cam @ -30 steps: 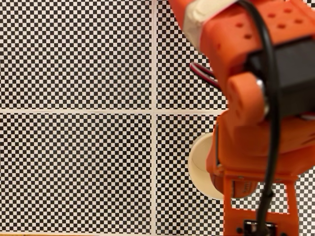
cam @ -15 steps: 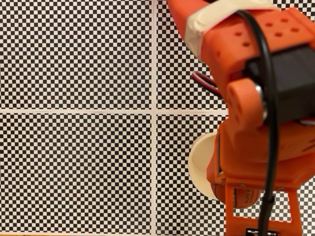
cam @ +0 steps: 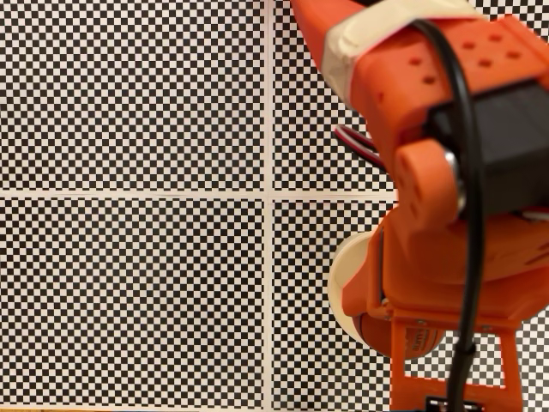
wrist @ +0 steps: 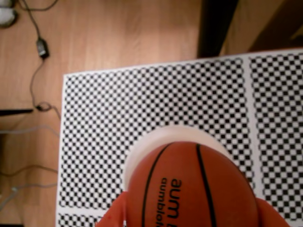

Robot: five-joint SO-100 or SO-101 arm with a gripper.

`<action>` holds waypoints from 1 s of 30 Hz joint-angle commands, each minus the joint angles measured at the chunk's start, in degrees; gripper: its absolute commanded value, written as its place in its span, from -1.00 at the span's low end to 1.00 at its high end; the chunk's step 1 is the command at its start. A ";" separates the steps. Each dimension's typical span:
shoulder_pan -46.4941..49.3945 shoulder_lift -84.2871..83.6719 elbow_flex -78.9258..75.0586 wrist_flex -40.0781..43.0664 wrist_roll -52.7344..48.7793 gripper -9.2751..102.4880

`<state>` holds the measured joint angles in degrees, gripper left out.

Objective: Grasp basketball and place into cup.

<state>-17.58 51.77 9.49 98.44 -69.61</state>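
Note:
In the wrist view the orange basketball (wrist: 189, 189) with black seams and lettering fills the bottom centre. My gripper (wrist: 191, 215) is opening around it, an orange finger showing at each lower side (wrist: 113, 215). Just behind the ball the cream-white cup (wrist: 173, 132) shows only its rim, and the ball hangs over its mouth. In the fixed view the orange arm (cam: 446, 172) covers most of the cup (cam: 341, 279), leaving a pale crescent on the left. A slice of the basketball (cam: 416, 339) shows beneath the arm, over the cup's lower part.
A black-and-white checkerboard mat (cam: 129, 283) with white dividing lines covers the table. In the wrist view, wooden floor with cables (wrist: 38, 94) lies beyond the mat's left edge, and a dark post (wrist: 215, 26) stands at the top.
The arm with the ball has shifted slightly left, covering more of the cup. The grip on the ball has loosened.

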 commanded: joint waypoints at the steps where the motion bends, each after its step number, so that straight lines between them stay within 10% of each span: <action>1: -0.44 3.52 -0.44 0.44 -0.44 -0.22; 17: -0.35 4.22 0.18 0.44 0.00 -0.20; 30: 3.78 40.61 40.43 0.44 -3.52 -0.36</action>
<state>-15.03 83.50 41.22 98.35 -71.72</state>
